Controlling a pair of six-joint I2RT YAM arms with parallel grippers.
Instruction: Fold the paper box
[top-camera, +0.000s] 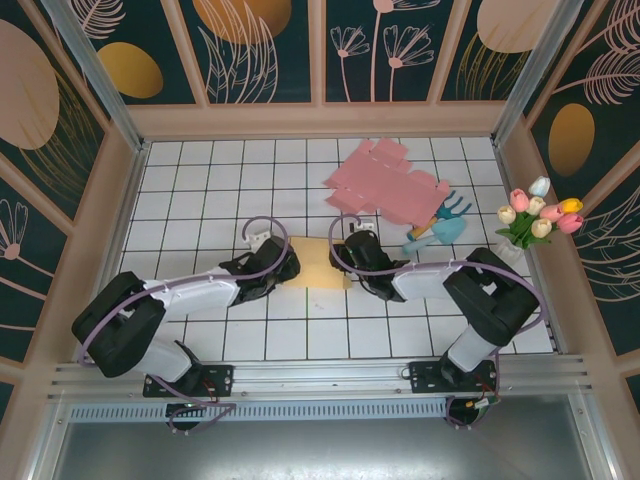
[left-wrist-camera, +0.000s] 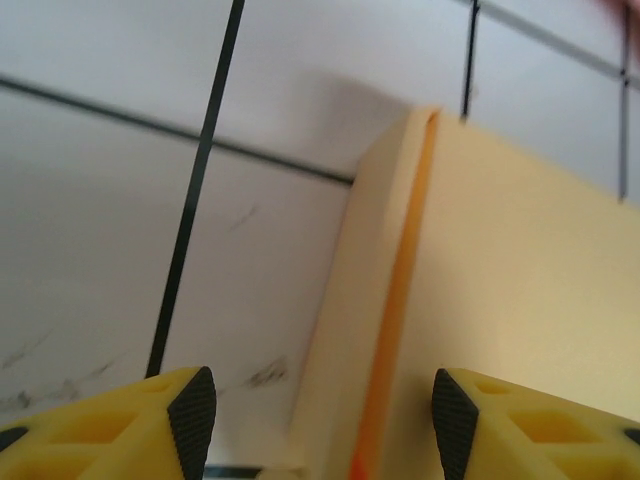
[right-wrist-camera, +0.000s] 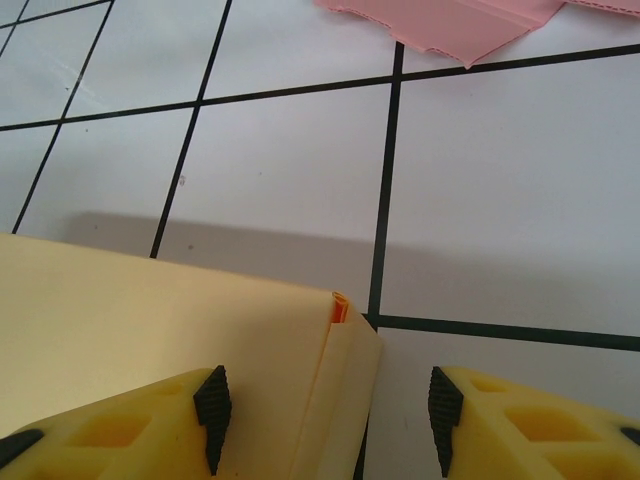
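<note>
Fingers parted and holding nothing, my left fingers (left-wrist-camera: 192, 412) and right fingers (right-wrist-camera: 212, 412) flank the yellow paper box (top-camera: 315, 262) on the desk (top-camera: 200, 190); folding looks largely finished.

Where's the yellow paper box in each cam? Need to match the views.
Top external: the yellow paper box lies flat near the middle of the picture.
Left wrist: the box takes up the right half, with its folded edge running up the centre.
Right wrist: the box is at lower left, its corner ending near bottom centre.
Shared landmark: the black-gridded white tabletop under the box.
</note>
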